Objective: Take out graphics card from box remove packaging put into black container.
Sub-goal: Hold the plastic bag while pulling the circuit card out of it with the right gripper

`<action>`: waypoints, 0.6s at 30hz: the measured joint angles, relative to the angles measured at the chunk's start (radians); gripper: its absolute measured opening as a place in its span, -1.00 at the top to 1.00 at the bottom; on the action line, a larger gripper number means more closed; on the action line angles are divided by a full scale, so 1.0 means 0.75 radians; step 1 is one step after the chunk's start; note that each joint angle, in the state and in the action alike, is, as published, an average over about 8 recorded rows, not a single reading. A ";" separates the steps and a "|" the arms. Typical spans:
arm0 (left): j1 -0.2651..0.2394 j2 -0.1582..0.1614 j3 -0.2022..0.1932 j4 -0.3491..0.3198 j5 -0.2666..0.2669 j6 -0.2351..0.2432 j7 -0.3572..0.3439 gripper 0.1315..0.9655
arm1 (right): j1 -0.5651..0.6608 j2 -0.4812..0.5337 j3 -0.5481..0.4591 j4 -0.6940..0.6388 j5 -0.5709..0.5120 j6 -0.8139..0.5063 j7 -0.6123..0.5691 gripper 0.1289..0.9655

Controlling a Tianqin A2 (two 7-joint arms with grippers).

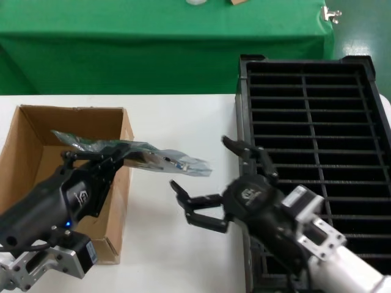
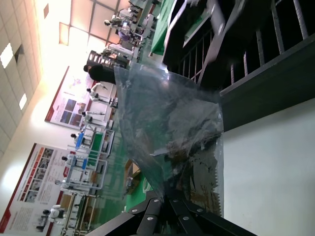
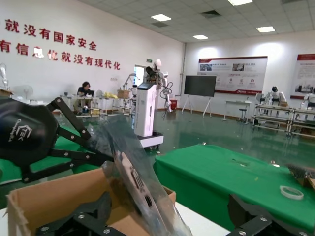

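Left gripper (image 1: 116, 152) fingers clamped on the packaging (image 1: 143, 155), graphics card (image 1: 171, 162) inside, lifted over the box (image 1: 27, 152) at centre-left, presented sideways toward right gripper (image 1: 204, 183), spread wide, empty, beside black container (image 1: 317, 122)

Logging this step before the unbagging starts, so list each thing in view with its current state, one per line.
graphics card: still bagged, held in the air.
antistatic bag: unopened, jutting out past the box's wall toward the right hand.
cardboard box: open-topped, upright on the white table.
black container: visible slots empty.
left hand: shut on the bag.
right hand: open, facing the bag's free end.
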 joint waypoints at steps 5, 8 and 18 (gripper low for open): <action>0.000 -0.003 0.003 0.000 0.001 -0.004 -0.003 0.98 | 0.060 -0.065 -0.062 -0.022 -0.190 0.063 0.118 -0.56; -0.001 -0.005 0.004 0.000 0.002 -0.005 -0.005 0.98 | 0.054 -0.099 -0.060 -0.004 -0.312 0.071 0.196 -0.45; -0.001 -0.009 0.008 0.000 0.003 -0.010 -0.009 0.98 | -0.086 0.040 0.083 0.173 -0.452 -0.018 0.374 0.08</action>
